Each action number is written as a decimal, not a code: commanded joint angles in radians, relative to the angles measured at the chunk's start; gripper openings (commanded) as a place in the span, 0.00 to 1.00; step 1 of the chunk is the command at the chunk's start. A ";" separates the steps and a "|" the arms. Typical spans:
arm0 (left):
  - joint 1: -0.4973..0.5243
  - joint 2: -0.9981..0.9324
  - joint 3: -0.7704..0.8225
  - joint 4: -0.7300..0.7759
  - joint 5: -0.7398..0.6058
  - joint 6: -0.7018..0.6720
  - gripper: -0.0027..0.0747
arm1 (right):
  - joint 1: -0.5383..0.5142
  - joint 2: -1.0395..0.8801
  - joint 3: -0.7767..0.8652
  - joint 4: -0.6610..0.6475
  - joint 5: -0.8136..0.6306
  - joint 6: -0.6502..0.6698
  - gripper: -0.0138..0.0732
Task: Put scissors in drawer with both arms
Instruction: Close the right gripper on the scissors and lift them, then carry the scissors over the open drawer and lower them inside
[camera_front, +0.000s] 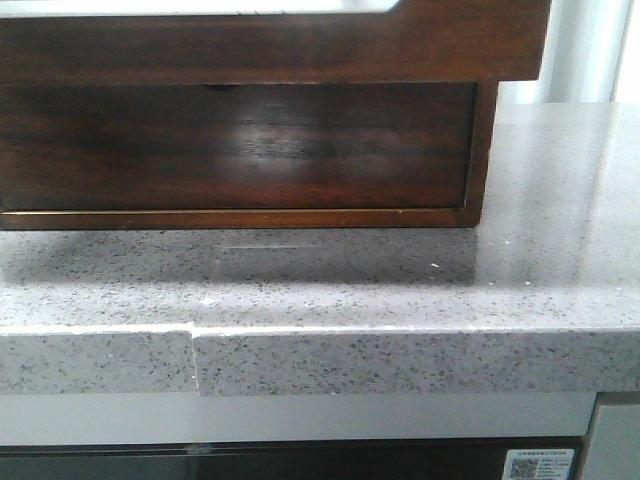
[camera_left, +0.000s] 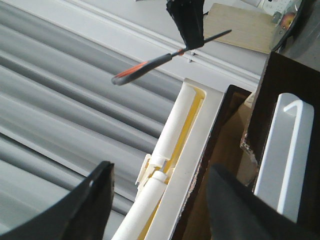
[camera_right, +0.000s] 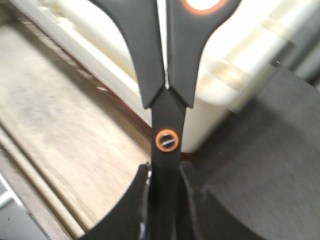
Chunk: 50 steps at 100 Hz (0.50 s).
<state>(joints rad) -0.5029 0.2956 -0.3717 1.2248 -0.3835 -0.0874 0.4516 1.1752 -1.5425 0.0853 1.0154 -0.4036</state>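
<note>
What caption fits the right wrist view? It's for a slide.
Right gripper pinching scissors by the blades, handles pointing away, above a white tray.

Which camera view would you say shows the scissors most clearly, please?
The right wrist view: the scissors fill it, blades pinched in the right pincer, orange pivot dot and handles plain. The left wrist view shows them small, edge-on, held aloft. The front view shows none of them.

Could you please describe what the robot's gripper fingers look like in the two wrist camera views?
The left gripper has matte black fingers that are broad, with curved edges and no markings or cables showing. The right gripper has black fingers too, with rounded, inward-curving tips. The right gripper also shows from outside as a dark, blocky shape.
</note>
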 joint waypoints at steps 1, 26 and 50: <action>-0.008 0.011 -0.034 -0.047 -0.016 -0.014 0.53 | 0.069 0.023 -0.031 0.000 -0.107 -0.064 0.09; -0.008 0.011 -0.024 -0.047 -0.016 -0.014 0.53 | 0.238 0.158 -0.031 -0.169 -0.161 -0.101 0.09; -0.008 0.011 -0.024 -0.047 -0.016 -0.014 0.53 | 0.286 0.242 -0.031 -0.242 -0.135 -0.101 0.09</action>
<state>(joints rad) -0.5029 0.2956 -0.3683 1.2248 -0.3835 -0.0874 0.7331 1.4341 -1.5425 -0.1201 0.9356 -0.4967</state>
